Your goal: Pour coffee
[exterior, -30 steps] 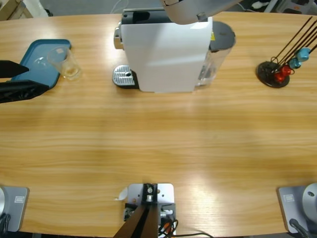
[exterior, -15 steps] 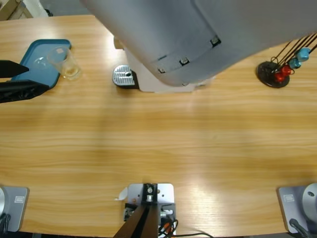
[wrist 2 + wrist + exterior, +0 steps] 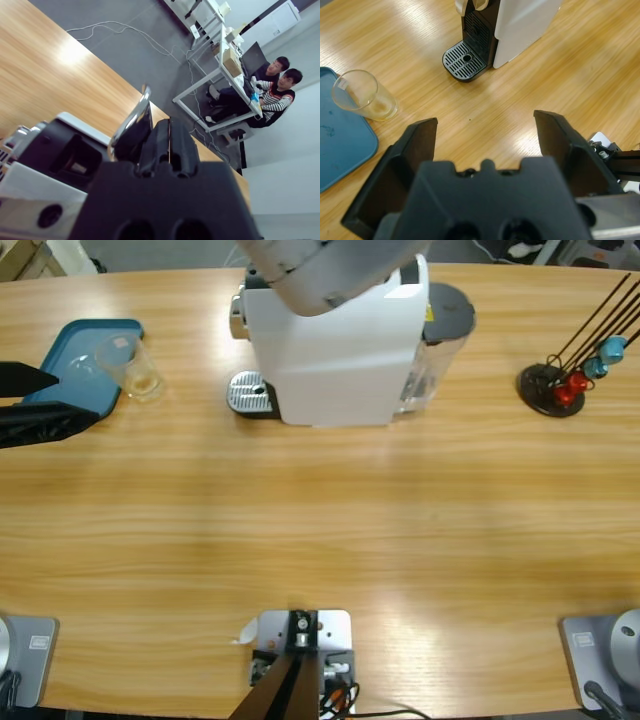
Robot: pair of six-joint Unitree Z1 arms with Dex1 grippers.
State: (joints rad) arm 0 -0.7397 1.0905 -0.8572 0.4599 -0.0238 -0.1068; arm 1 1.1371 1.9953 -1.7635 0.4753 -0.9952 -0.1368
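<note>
One white coffee machine is sitting at the table's far edge, its top partly hiding under a silver arm. Left of it, a glass is standing empty beside a blue tray. Left gripper is hanging wide apart, holding nothing. Right gripper is pressing together above the machine.

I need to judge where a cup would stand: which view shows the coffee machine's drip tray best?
The left wrist view: the drip tray lies unobstructed, its grille and the spout above it visible. The high view shows it smaller from straight above, beside the machine. The right wrist view shows only a bit of its grille at the left edge.
</note>
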